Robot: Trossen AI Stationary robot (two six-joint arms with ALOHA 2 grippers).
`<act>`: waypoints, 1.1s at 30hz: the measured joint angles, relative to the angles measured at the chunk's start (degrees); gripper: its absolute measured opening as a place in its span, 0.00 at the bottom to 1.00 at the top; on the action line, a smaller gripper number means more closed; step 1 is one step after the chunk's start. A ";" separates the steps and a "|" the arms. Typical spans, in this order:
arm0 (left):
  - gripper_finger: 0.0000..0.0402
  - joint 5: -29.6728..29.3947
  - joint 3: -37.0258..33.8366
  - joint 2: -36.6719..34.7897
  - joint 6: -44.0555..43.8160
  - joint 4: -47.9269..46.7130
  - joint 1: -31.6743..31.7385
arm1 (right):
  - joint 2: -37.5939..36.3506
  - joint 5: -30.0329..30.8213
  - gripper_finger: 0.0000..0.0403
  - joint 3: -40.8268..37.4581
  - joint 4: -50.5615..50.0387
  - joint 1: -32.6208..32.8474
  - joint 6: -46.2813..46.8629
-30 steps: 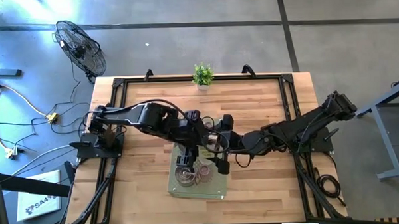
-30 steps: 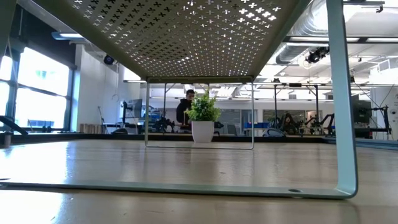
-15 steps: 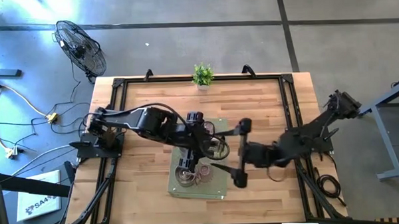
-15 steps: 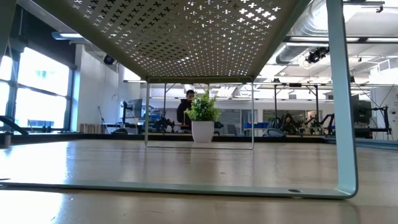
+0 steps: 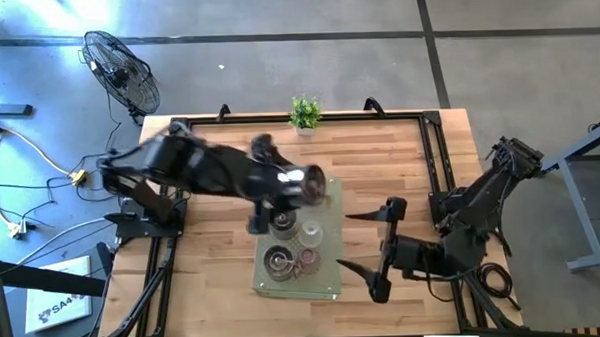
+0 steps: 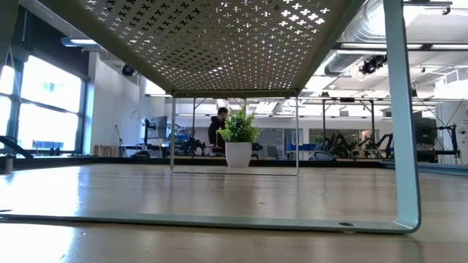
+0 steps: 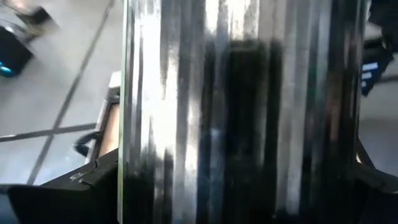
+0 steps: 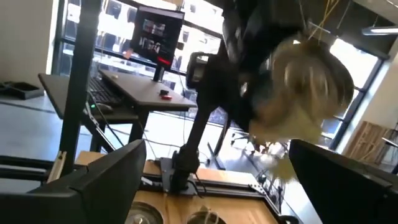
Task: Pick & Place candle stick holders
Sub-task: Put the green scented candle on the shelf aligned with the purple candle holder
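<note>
1. High view: the stand [image 5: 329, 278], a pale perforated tray, sits near the middle of the surface.
   - 4 candle stick holders [image 5: 282, 225] can be seen on the stand: 2 silver, 1 clear glass and 1 pink.
   - The left claw [image 5: 286, 186] is blurred above the stand's far end. It is pinching a silver holder [image 5: 309, 182].
   - The right claw [image 5: 356, 244] is just off the stand's right side, its fingers spread wide with nothing between them.
   - A potted plant [image 5: 304, 113] stands at the middle of the far edge.
2. Low view: the camera looks out from under the stand's perforated top [image 6: 219, 36].
   - The plant [image 6: 238, 139] is at the far edge, and a person [image 6: 218, 126] is in the room behind it.
   - Neither claw shows here.
3. Left wrist view: streaked shiny metal of the silver holder [image 7: 236, 124] fills the space between the dark fingers [image 7: 56, 199].
4. Right wrist view: the right claw's own fingers [image 8: 106, 180] are wide apart. The left arm [image 8: 242, 43] is overhead, carrying the blurred silver holder [image 8: 305, 87].
</note>
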 joint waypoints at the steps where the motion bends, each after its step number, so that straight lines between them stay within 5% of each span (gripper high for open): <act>1: 0.87 -0.67 0.00 -1.15 -0.01 -0.02 -0.02 | 0.00 0.55 0.97 0.00 -0.37 0.47 0.33; 12: 0.87 -18.56 0.13 -12.31 -5.56 -1.68 0.05 | 0.00 2.01 0.97 0.00 -6.82 3.14 7.69; 23: 0.87 -29.24 0.09 -15.89 -7.40 -9.91 0.05 | 0.02 1.88 0.97 -0.03 -9.27 3.15 11.71; 33: 0.87 -32.35 -0.86 -23.28 -20.61 -24.64 0.02 | 0.02 1.86 0.97 -0.04 -12.41 3.15 14.41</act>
